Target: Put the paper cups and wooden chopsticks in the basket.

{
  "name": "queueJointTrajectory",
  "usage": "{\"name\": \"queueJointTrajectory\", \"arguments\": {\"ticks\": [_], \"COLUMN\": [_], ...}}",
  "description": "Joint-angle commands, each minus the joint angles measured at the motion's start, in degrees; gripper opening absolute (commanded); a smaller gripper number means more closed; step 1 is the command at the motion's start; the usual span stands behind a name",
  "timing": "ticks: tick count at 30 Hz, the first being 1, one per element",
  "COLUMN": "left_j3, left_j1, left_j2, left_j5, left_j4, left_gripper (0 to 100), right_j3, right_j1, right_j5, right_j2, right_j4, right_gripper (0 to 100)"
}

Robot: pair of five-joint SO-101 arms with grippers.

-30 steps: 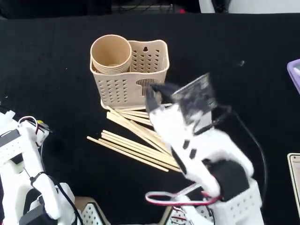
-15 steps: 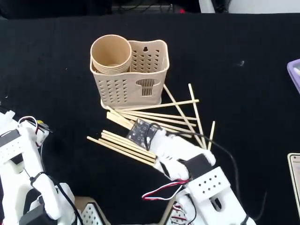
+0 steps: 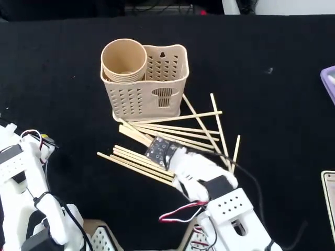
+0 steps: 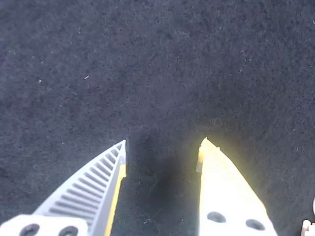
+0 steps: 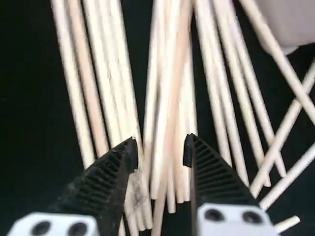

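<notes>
No text, number, label or sign can be read. The basket (image 3: 157,89) carries only rows of holes and no print. The dark circuit board (image 3: 159,150), mounted on an arm in front of the basket, shows pale specks too small to make out as letters or numbers.

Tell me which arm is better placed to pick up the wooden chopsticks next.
Right. The right gripper, open, hangs directly over the pale wooden chopsticks, while the left gripper faces bare black table cloth.
</notes>
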Motion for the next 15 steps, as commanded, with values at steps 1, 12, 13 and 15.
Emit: {"name": "queueJointTrajectory", "arguments": {"ticks": [1, 12, 13, 15], "left_j3": [-2.2, -2.0, -2.0, -2.0], "left_j1": [0.6, 0.5, 0.5, 0.4], "left_j2": [-1.4, -1.4, -1.4, -1.4], "left_j5": [0.3, 0.3, 0.3, 0.3], "left_j4": [-0.7, -0.7, -0.7, -0.7], "left_gripper": [23, 23, 23, 23], "right_j3": [-1.4, -2.2, -2.4, -3.9], "right_j1": [3.5, 4.8, 4.8, 4.8], "right_j5": [2.6, 3.1, 3.0, 2.8], "right_j2": [-0.7, 7.6, 10.3, 16.2], "right_j4": [-1.5, -4.1, -5.5, -7.6], "right_gripper": [16.6, 16.6, 16.6, 16.6]}}
